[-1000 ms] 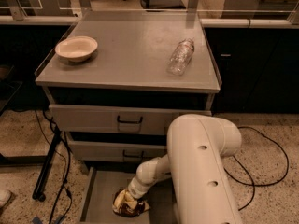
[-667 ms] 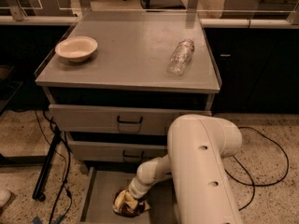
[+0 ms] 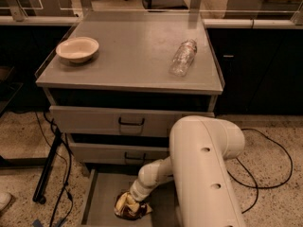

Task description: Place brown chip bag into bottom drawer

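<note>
The jaws are hiding behind the wrist, so their grip cannot be told. The gripper (image 3: 135,201) is reaching down onto the brown chip bag (image 3: 124,207), which is lying on the open bottom drawer (image 3: 102,197) floor. A clear plastic bottle (image 3: 183,56) and a pale bowl (image 3: 77,49) are sitting on the cabinet top (image 3: 132,56).

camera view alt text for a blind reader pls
The robot's gripper is down at the brown chip bag, which lies in the open bottom drawer. On the cabinet top above, a pale bowl sits left and a clear plastic bottle lies on its side at right.
</note>
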You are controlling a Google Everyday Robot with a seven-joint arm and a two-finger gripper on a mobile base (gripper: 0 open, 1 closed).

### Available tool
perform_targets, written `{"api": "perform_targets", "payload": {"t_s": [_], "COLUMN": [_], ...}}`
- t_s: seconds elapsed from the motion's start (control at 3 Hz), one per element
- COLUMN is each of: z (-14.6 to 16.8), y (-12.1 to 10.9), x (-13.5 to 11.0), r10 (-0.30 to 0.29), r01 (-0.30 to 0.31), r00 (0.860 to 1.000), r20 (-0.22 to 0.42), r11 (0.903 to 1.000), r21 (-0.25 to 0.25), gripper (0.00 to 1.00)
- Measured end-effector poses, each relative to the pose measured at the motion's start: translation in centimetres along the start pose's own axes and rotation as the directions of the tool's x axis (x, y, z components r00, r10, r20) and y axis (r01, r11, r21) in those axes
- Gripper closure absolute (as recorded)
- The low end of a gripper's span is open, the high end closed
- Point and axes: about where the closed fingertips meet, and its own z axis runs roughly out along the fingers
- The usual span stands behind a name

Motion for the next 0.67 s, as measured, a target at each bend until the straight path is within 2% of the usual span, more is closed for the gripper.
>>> {"api": "perform_targets", "payload": {"t_s": [0.33, 0.67], "z": [0.0, 0.01], "y": [0.0, 0.01], "x": [0.0, 0.01], "r10": [0.0, 0.0], "r01": [0.0, 0.0], "r00": [1.0, 1.0], "r20": [0.0, 0.0], "r11": [1.0, 1.0], "r21": [0.0, 0.0], "gripper": [0.1, 0.0]}}
